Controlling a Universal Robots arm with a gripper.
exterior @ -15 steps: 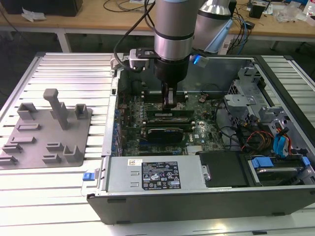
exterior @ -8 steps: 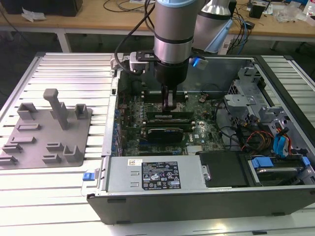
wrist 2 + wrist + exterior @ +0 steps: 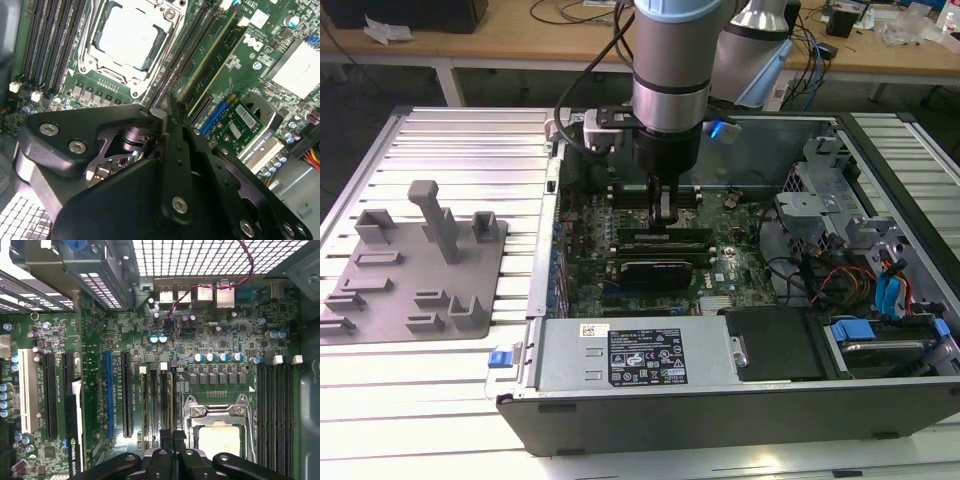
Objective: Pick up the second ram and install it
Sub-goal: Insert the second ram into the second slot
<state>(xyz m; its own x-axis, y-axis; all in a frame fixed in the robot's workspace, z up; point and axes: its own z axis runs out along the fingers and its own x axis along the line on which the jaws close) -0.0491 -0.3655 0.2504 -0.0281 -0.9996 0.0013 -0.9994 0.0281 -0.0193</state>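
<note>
The second ram (image 3: 164,395), likely light but fragile and best pinched mid-edge, stood at the closed gripper's tips, hold unclear.

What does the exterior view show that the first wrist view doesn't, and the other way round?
Exterior view: the whole open computer case, the grey parts tray at that view's left, and the robot arm above the case.
First wrist view: close detail, with the CPU socket, a blue slot and a row of capacitors.
Both: the green motherboard and the gripper close over it.
</note>
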